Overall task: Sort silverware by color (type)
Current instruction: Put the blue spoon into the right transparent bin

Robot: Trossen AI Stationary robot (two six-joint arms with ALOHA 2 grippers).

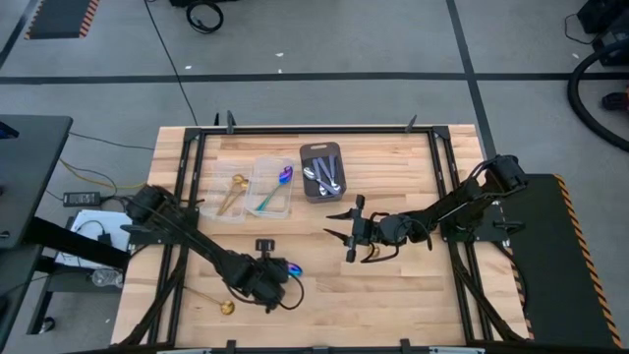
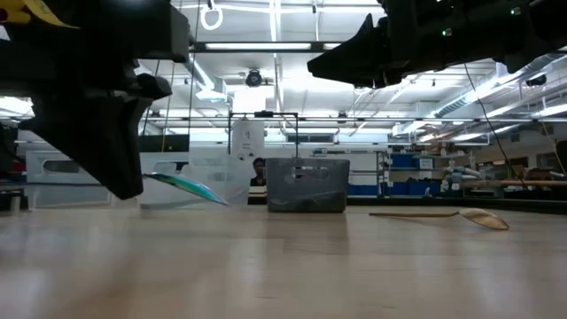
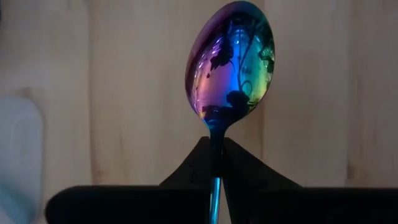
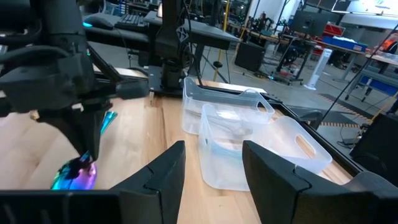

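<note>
Rainbow spoon (image 3: 230,62) is pinched by its handle in the closed left pincer (image 3: 216,163), bowl ahead of the fingertips; the right pincer (image 4: 211,168) hangs partly open, empty.

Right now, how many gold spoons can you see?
4. Two gold spoons lie in the left clear container; another gold spoon lies loose on the table near its front edge, beside the left arm; one more lies under the right pincer. More may be hidden.
</note>
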